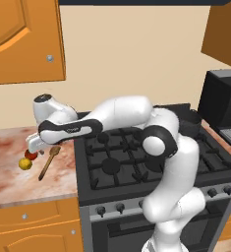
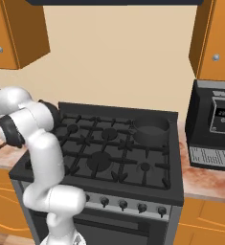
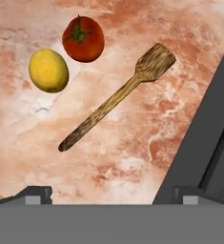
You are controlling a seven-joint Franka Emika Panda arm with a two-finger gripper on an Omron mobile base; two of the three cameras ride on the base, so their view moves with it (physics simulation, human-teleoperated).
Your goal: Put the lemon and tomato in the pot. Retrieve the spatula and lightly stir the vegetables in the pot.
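On the marbled counter left of the stove lie the yellow lemon (image 3: 48, 70) (image 1: 24, 163) and the red tomato (image 3: 83, 38) (image 1: 31, 156), close together. The wooden spatula (image 3: 118, 95) (image 1: 48, 163) rests flat just beside them, paddle head pointing away from the counter's front edge. My gripper (image 3: 111, 195) (image 1: 33, 148) hovers over these items, open, with nothing between its wide-apart fingertips (image 3: 35, 194). The dark pot (image 2: 151, 129) (image 1: 191, 120) stands on the stove's back right burner, partly hidden by the arm in the left base view.
The black stove (image 1: 131, 162) (image 3: 204, 138) borders the counter (image 1: 14, 187) on the right. A black coffee machine (image 2: 215, 123) stands on the counter right of the stove. Orange wall cabinets (image 1: 23, 39) hang overhead.
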